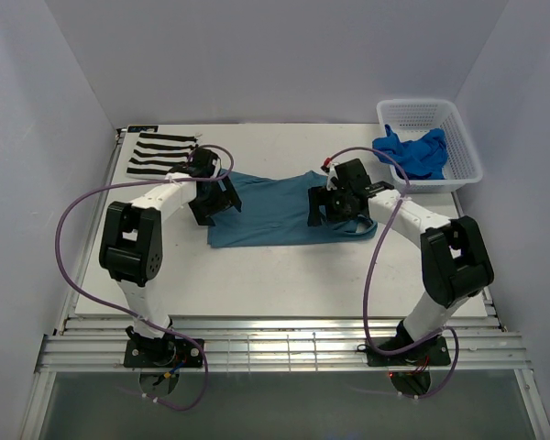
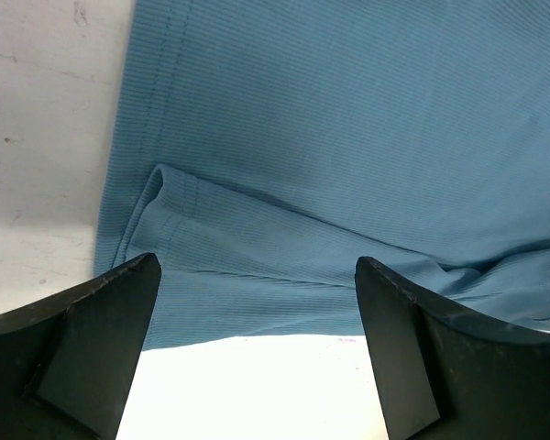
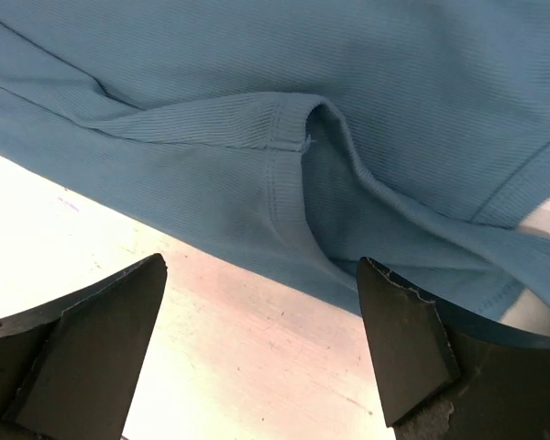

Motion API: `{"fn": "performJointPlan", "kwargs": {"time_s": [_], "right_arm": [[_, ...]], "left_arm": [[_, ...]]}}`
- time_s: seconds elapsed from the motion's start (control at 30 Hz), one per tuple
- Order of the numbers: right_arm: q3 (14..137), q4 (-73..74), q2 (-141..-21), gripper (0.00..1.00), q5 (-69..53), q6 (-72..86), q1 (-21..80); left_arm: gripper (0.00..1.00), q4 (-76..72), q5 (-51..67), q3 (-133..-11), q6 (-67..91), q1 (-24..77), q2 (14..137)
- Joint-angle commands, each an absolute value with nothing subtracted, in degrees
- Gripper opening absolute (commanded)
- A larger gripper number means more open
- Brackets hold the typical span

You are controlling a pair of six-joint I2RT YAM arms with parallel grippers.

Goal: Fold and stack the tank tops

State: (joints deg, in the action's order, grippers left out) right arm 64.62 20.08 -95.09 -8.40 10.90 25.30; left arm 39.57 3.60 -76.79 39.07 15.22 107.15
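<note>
The teal-blue tank top [image 1: 270, 209] lies spread flat across the middle of the table [image 1: 284, 275], with one end toward each arm. A strap loop curls out at its right end. In the left wrist view its ribbed cloth [image 2: 348, 137] fills most of the picture, and a stitched edge is folded over onto the layer beneath near the cloth's left border. The right wrist view shows the same fabric [image 3: 348, 82], with a seamed band that buckles up into a small ridge.

Now to the arms. The left gripper [image 1: 215, 197] hangs over the top's left end with its jaws spread wide. Its black fingers [image 2: 92, 339] frame the cloth with nothing between them. The right gripper [image 1: 335, 203] sits over the right end, just by the strap loop. Its jaws are also wide apart, and its fingers [image 3: 412, 348] are clear of the fabric and hold nothing.

Further out, the black-and-white striped tank top [image 1: 160, 154] lies flat at the far left corner of the table, just beyond the left gripper. At the far right stands a white lattice basket [image 1: 463, 137], and the royal blue tank top [image 1: 412, 151] is bunched up inside it, spilling over the near left rim.
</note>
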Motion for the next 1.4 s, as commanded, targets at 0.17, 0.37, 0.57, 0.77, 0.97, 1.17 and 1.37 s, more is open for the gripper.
{"fn": "performJointPlan", "kwargs": {"time_s": [0.17,0.37,0.57,0.77,0.97,1.17,1.37], "right_arm": [[56.55,10.74,-99.41,0.90,-13.97,12.04,23.64],[41.07,5.45,-90.46,0.90,-18.98,16.43,23.90],[33.13,10.45,-75.52,0.90,-18.46,16.44,25.84],[48.58,19.16,-70.49,0.90,-14.68,11.61,25.84],[65.10,17.48,-84.68,0.90,-11.87,10.37,25.93],[80.31,19.77,-99.83,0.90,-7.39,9.76,25.84],[89.02,20.21,-111.34,0.92,-7.29,11.25,25.84]], "left_arm": [[0.98,35.86,6.41,-70.85,40.43,15.20,107.49],[0.98,36.73,5.80,-58.75,41.57,15.64,98.81],[0.98,39.98,5.54,-52.55,43.07,16.70,84.67],[0.98,44.73,-1.99,-66.77,41.49,16.61,85.24],[0.98,45.97,-3.52,-83.39,39.12,11.71,100.35],[0.98,46.58,-4.04,-99.30,34.46,10.02,117.58],[0.90,46.85,-2.90,-106.69,33.05,9.93,128.39]]}}
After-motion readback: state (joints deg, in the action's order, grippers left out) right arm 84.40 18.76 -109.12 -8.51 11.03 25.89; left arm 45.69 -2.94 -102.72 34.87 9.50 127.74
